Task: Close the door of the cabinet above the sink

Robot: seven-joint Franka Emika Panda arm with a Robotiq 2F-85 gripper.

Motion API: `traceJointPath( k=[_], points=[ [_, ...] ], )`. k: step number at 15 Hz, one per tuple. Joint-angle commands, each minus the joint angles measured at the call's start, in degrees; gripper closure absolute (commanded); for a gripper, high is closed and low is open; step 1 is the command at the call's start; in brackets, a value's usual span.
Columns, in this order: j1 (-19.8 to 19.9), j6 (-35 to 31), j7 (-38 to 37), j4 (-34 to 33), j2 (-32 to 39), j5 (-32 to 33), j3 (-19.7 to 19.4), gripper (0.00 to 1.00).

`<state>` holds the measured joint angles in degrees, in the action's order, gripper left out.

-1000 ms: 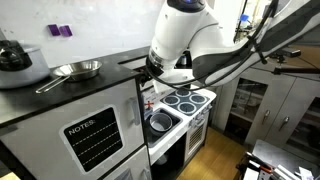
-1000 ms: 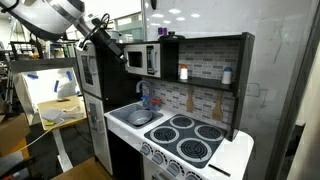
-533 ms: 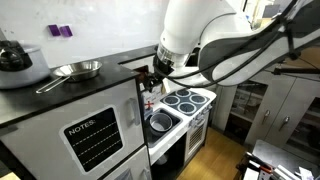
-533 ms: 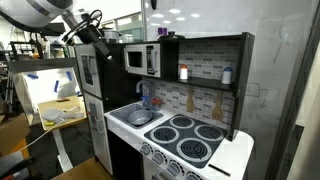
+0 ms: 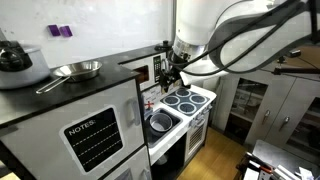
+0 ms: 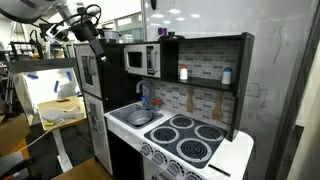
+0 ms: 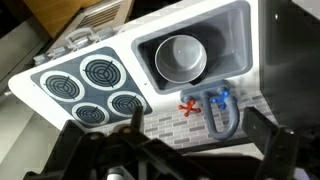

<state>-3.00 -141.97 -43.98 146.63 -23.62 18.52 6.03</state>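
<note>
Tool (image 7: 168, 142) fingers stand wide apart in the wrist view, dark shapes at the 7 and 5 o'clock corners, with nothing between them. That view looks down on the stove (image 7: 95, 88), its four burners at 9 o'clock, and on the sink (image 7: 238, 32) at 1 o'clock, with a grey bowl (image 7: 182, 57) lying in the basin. A grey faucet and its blue and red handles (image 7: 190, 103) stand just beside the sink, at 5 o'clock of the bowl.

In an exterior view the tool (image 6: 95, 30) hangs at 10 o'clock in the frame, in front of the upper part of the fridge (image 6: 88, 75). It is at 9 o'clock of the cabinet (image 6: 141, 60) and apart from it. The cabinet has a white-framed window front and sits directly above the sink. Whether its door is fully shut cannot be told from here.

In an exterior view the tool (image 5: 172, 74) points down above the stove, with the bowl at 7 o'clock of it. A pan (image 5: 78, 69) and a pot (image 5: 14, 58) rest on the dark counter (image 5: 60, 95) at 9 o'clock.
</note>
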Motion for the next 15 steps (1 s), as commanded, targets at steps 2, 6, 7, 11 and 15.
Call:
traceJointPath(
  k=[2,6,7,11,15],
  points=[
    [-0.4,7.2,12.8,1.9,-5.3,-13.1,-2.8,0.0],
    [0.7,18.9,18.4,2.1,-12.3,-20.2,-3.0,0.0],
    [0.8,22.4,18.8,2.0,-14.3,-21.4,-2.8,0.0],
    [2.1,25.5,19.1,1.5,-16.5,-22.8,-1.4,0.0],
    [2.1,25.6,19.2,2.1,-16.6,-22.9,-1.4,0.0]
  ],
)
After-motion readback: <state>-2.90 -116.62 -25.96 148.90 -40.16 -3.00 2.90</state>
